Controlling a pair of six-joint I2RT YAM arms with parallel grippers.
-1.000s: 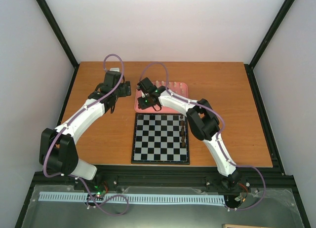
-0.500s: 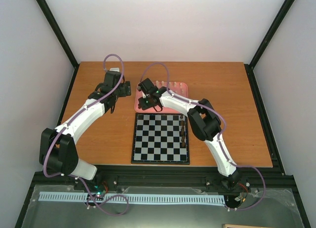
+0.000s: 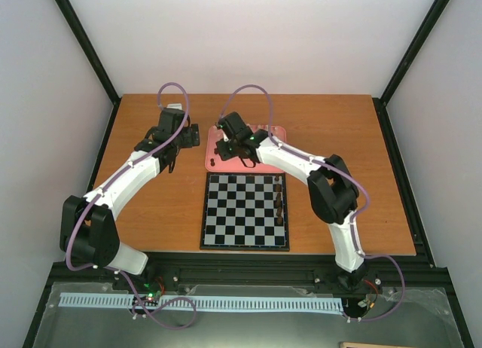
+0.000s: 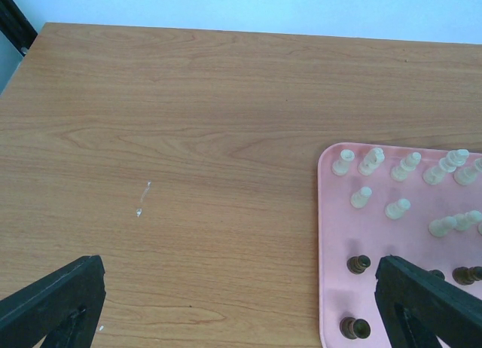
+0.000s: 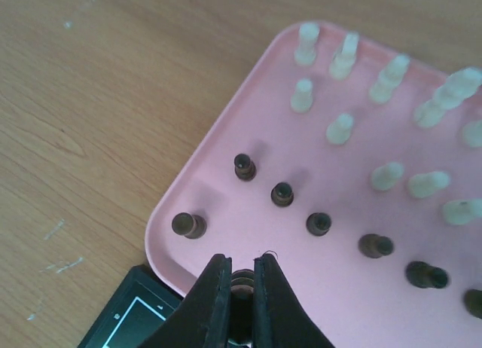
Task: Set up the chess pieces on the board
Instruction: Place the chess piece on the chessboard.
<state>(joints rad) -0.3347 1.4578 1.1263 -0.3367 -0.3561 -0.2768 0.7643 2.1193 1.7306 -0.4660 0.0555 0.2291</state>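
Observation:
My right gripper (image 5: 241, 276) is shut on a dark chess piece (image 5: 242, 282), held above the near edge of the pink tray (image 5: 218, 175). Several dark chess pieces (image 5: 282, 194) and pale chess pieces (image 5: 340, 128) stand upright on that tray. The board (image 3: 245, 210) lies in front of the tray, with a column of dark pieces (image 3: 281, 201) along its right edge. One corner of the board (image 5: 132, 318) shows below the tray in the right wrist view. My left gripper (image 4: 241, 306) is open over bare table left of the tray (image 4: 335, 242), with nothing between its fingers (image 4: 425, 303).
The pink tray (image 3: 247, 148) sits behind the board at the table's middle back. A black frame and white walls enclose the wooden table (image 3: 135, 205). Small white scuffs (image 4: 143, 199) mark the wood.
My right gripper has lifted from the tray's left part with the dark piece in it, and the right arm's elbow has swung out to the right. The left arm has not moved.

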